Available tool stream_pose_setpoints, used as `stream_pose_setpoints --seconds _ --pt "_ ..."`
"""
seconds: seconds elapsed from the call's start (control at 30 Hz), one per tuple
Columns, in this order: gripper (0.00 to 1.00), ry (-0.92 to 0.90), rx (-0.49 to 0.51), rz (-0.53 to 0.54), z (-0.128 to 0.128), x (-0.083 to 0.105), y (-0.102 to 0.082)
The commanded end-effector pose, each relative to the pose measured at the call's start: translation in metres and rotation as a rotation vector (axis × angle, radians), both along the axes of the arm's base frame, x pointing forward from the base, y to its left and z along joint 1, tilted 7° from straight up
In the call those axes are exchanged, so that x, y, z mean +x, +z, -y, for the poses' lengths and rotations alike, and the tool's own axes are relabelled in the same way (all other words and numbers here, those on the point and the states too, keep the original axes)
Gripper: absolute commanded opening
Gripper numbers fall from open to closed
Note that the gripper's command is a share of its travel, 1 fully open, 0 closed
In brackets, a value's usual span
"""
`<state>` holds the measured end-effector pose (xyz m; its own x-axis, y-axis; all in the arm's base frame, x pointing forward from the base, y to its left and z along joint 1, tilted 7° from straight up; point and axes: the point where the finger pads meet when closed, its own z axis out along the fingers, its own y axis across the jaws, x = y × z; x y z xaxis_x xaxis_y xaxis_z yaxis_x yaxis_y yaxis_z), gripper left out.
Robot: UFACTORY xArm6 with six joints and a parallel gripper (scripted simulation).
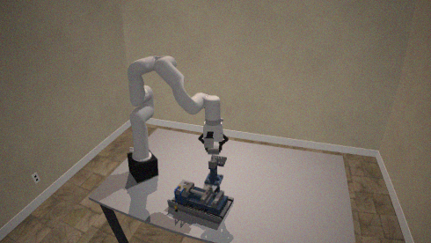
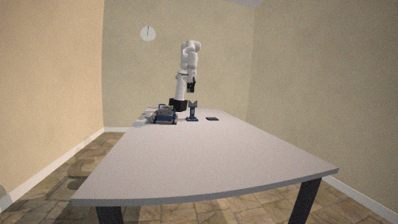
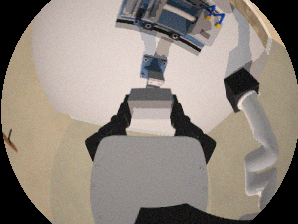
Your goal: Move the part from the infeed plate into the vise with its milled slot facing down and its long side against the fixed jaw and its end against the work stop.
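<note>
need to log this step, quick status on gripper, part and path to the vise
Gripper shut on the part, held in the air. V-block right below, bare. Vise open beyond it; nothing seen between the jaws.

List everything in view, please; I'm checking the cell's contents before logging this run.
part: one, grey, held between the gripper's fingers above the table
V-block: one, grey on a blue stand, below the gripper
vise: one, blue and grey, near the table's front edge
infeed plate: one, dark, flat on the table beyond the V-block
table: one, grey top, dark legs
wall clock: one, white, back wall
arm: one, white, on a black base
gripper: one, black fingers, shut on the part
</note>
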<state>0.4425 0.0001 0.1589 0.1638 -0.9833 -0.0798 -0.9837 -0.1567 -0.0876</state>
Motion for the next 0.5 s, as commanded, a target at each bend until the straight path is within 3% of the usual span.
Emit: stream_pose_setpoints --seconds 0.0,0.47 --pt "0.00 0.034 -0.001 0.007 0.005 0.003 0.002" --pt "0.00 0.235 -0.017 0.025 0.036 0.015 0.000"
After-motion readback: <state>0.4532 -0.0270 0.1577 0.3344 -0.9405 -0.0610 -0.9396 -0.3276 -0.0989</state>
